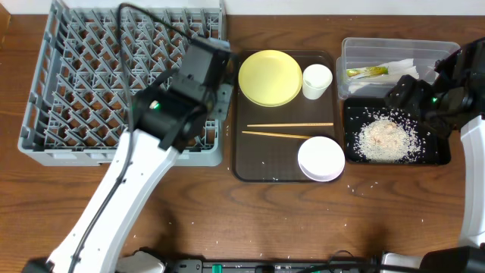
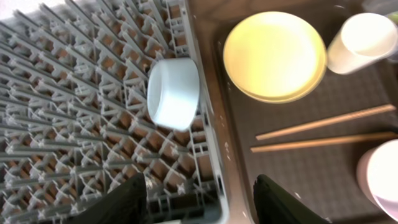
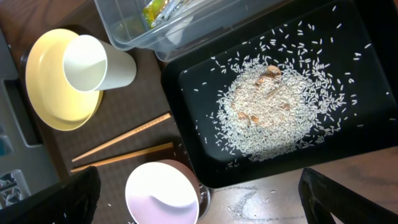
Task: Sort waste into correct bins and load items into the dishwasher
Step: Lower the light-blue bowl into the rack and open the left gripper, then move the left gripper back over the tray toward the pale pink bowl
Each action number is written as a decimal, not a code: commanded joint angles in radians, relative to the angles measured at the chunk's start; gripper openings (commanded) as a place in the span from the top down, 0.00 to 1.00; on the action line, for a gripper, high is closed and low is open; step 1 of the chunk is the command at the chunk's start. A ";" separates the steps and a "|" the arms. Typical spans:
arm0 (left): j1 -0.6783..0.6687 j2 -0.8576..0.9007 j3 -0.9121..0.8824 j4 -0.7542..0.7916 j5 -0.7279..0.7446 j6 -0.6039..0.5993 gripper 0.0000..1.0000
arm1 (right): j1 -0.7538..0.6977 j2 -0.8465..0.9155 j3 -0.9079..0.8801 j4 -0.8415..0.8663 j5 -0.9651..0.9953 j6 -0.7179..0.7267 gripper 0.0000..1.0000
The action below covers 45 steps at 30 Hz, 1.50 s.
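Observation:
The grey dish rack point(image 1: 76, 91) stands at the left. A light blue bowl point(image 2: 173, 93) lies on its side among the pegs near the rack's right edge; my left arm hides it in the overhead view. My left gripper point(image 2: 202, 202) is open and empty above that edge. On the brown tray point(image 1: 265, 159) are a yellow plate point(image 1: 270, 77), a white cup point(image 1: 317, 80), chopsticks point(image 1: 288, 130) and a white bowl point(image 1: 321, 158). My right gripper point(image 3: 199, 199) is open and empty, above the black tray point(image 3: 348, 74).
The black tray point(image 1: 439, 155) holds a rice pile point(image 1: 385, 139). The clear tub point(image 1: 394, 45) behind it holds a green-yellow wrapper point(image 1: 367, 73) and white napkins point(image 1: 398, 68). Loose grains dot the wooden table in front of the trays.

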 commanded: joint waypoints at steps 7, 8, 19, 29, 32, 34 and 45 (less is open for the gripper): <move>0.003 -0.040 0.005 -0.127 0.072 -0.107 0.45 | 0.000 -0.007 0.013 0.000 -0.005 -0.001 0.01; 0.003 -0.040 0.005 -0.130 0.072 -0.123 0.45 | 0.000 -0.007 0.013 0.000 -0.004 -0.001 0.01; 0.003 -0.024 0.003 -0.130 0.183 -0.230 0.46 | 0.000 -0.007 0.013 0.000 -0.005 -0.001 0.01; -0.021 0.079 0.003 -0.119 0.259 -0.271 0.63 | 0.000 -0.007 0.013 -0.001 -0.005 -0.001 0.01; -0.034 0.101 0.003 -0.109 0.259 -0.271 0.62 | 0.000 -0.007 0.013 0.000 -0.005 -0.001 0.01; -0.034 0.115 0.003 -0.102 0.259 -0.271 0.61 | 0.000 -0.007 0.013 0.000 -0.005 -0.001 0.01; -0.042 0.171 0.003 -0.087 0.260 -0.279 0.61 | 0.000 -0.007 0.013 0.000 -0.004 -0.001 0.01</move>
